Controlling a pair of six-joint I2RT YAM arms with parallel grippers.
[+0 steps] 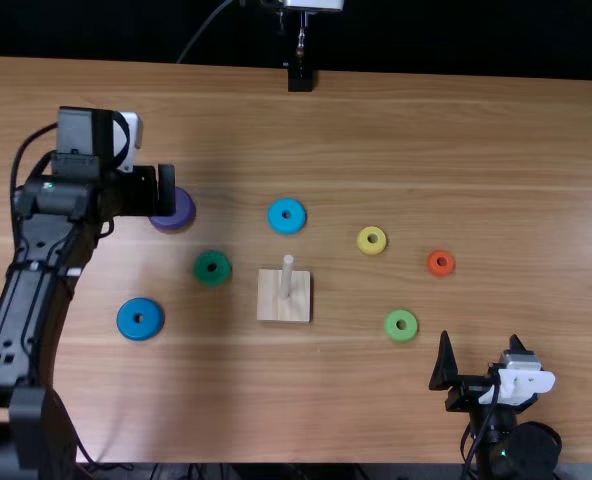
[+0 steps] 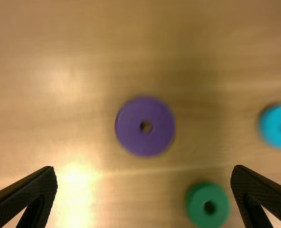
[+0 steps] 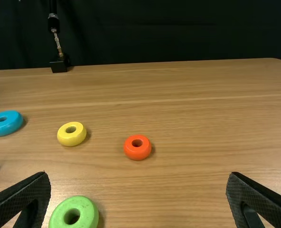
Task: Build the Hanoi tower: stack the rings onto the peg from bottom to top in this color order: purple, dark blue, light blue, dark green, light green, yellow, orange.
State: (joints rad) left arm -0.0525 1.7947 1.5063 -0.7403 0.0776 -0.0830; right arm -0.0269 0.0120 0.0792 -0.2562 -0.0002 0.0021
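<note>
Black fingers were held wide apart, closed on nothing, on the right gripper [image 1: 480,348] at the lower right of the top view. Just beyond it, to its left, the light green ring [image 1: 393,332] was seen lying flat on the wooden table [image 1: 536,180]. At the lower left, the dark blue ring [image 1: 128,318] was placed flat. Near the centre, the upright peg [image 1: 288,270] was set in a square wooden base [image 1: 276,305], with the dark green ring [image 1: 202,267] laid to the left of it. Farther up, the orange ring [image 1: 432,262] was seen right of centre, with the yellow ring [image 1: 362,240] and the light blue ring [image 1: 276,215] spaced out leftward. At the upper left, the purple ring [image 1: 183,212] was found on the table, partly covered by the left gripper [image 1: 148,190], whose fingers were spread and released. At the far edge, a black stand block [image 1: 300,79] was placed.
</note>
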